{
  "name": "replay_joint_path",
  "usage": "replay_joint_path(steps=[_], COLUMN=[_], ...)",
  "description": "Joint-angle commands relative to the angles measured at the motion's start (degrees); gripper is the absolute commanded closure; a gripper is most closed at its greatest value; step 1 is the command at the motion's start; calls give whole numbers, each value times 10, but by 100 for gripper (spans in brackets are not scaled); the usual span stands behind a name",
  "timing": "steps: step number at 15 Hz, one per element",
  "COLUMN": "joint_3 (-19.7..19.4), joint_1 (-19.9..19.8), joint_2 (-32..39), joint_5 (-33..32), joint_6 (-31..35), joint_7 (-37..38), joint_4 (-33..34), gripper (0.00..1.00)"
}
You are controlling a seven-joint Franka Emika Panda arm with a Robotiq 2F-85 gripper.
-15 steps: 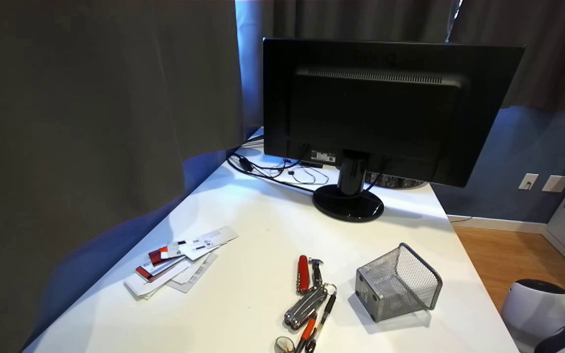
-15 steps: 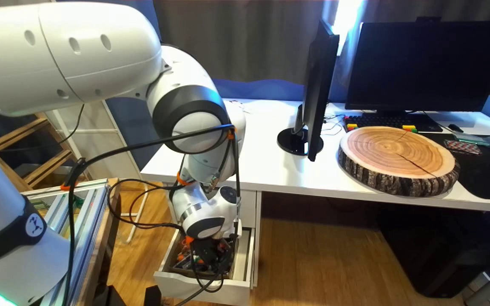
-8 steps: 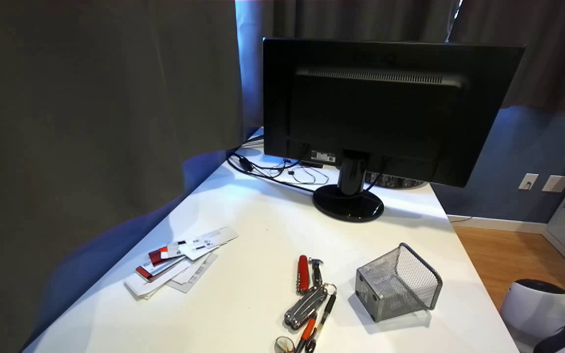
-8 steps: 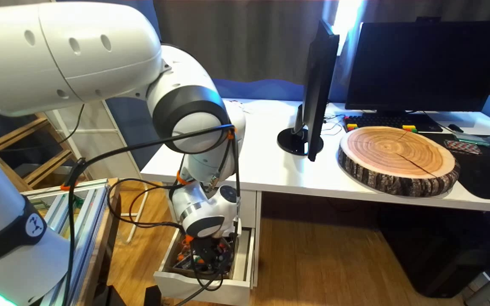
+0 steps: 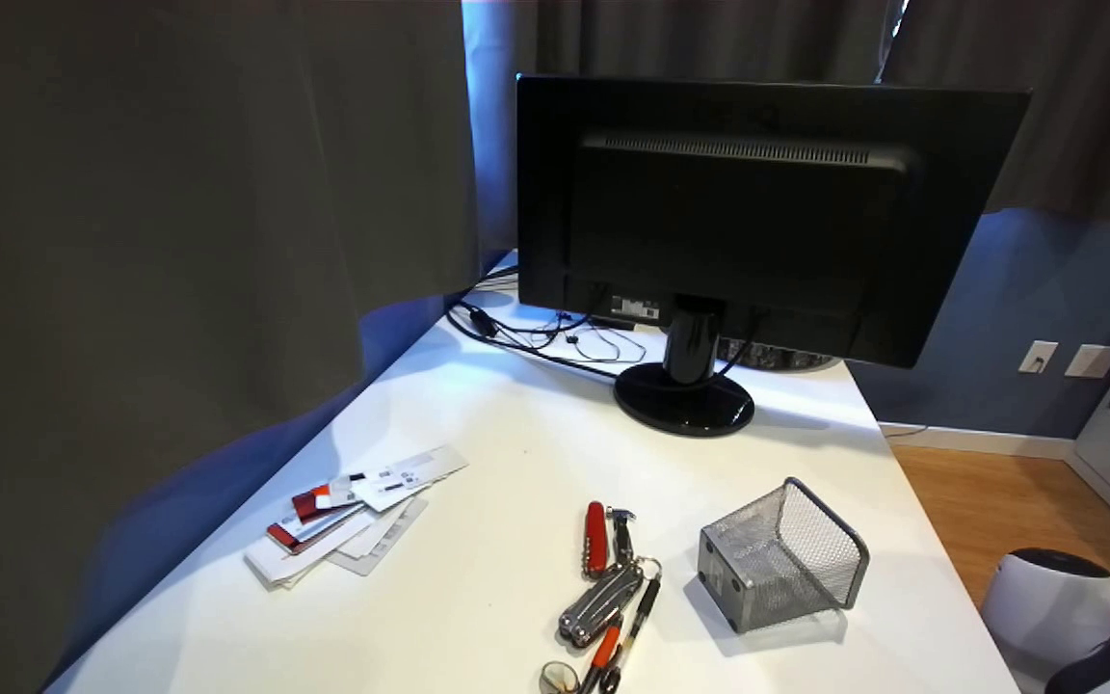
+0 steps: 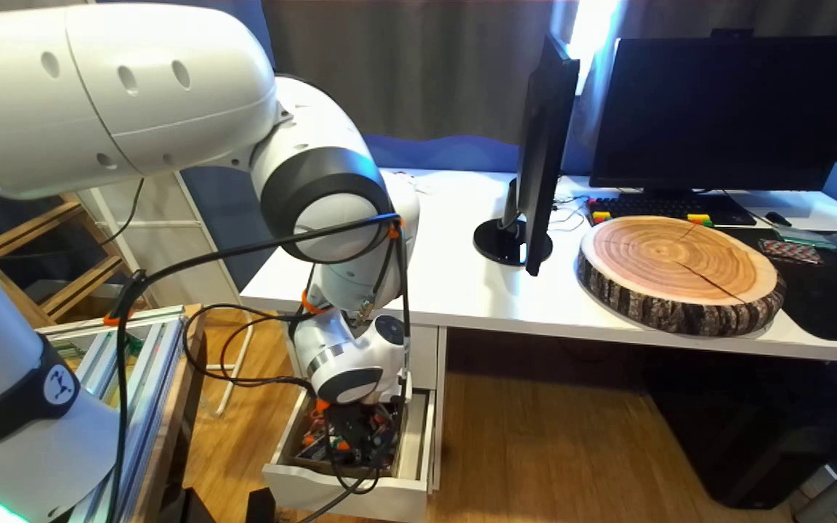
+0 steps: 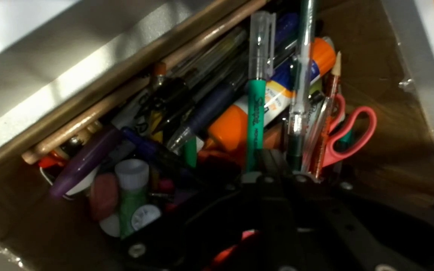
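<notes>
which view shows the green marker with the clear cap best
The wrist view: the green marker shows large, with cap and lettering; only its lower end is hidden. Neither exterior view lets me identify it, though an exterior view shows the open drawer.

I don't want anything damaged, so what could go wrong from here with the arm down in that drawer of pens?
The end effector sits right at the jumbled pens, so a sideways move might drag the green marker close to it. The scissors nearby could get hooked and pulled along. In an exterior view, cables loop down by the open drawer and might snag on its front.
</notes>
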Motion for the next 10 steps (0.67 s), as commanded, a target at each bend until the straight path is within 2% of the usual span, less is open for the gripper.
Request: replay_joint_path(steps=[1, 6, 7, 8, 9, 10], joint_3=[5, -8, -9, -10, -17, -14], joint_1=[-5, 7, 9, 14, 29, 28], joint_2=[1, 0, 1, 1, 1, 1], joint_5=[-3, 1, 1, 1, 5, 1], joint_6=[9, 33, 36, 41, 51, 55], joint_7=[11, 26, 28, 31, 42, 39], joint_4=[-6, -14, -14, -12, -9, -11], gripper=[100, 100, 74, 72, 67, 59])
